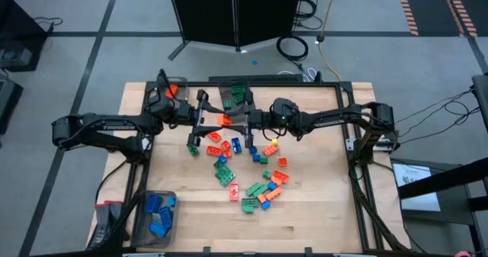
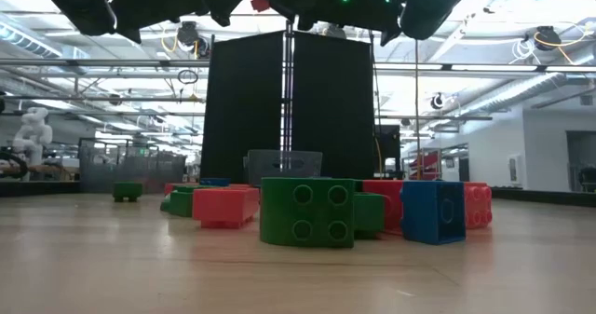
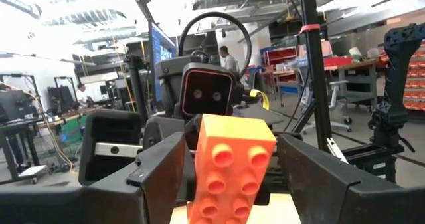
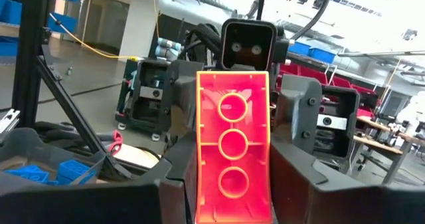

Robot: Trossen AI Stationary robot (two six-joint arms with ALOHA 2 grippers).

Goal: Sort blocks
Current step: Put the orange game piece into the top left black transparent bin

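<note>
Blocks (image 1: 252, 177) in orange, green and blue lie scattered over the middle of the wooden tabletop (image 1: 320, 211), most of them loose in a patch running from just under the arms toward the near edge. One orange block (image 3: 229, 171) is raised above the tabletop between the two arms, which meet nose to nose over the far half of it. The left gripper (image 1: 202, 118) has its jaws part open around this block from one side, studs showing in the left wrist view. The right gripper (image 1: 252, 120) faces it, and in the right wrist view the block's hollow underside stands upright between that gripper's jaws, which are closed on it. In the high view the same block shows as an orange spot between the two grippers. A bin (image 1: 156, 219) at the near left corner holds blue blocks (image 1: 158, 211). Another bin (image 1: 238, 95) at the far edge holds green blocks (image 1: 239, 94).
</note>
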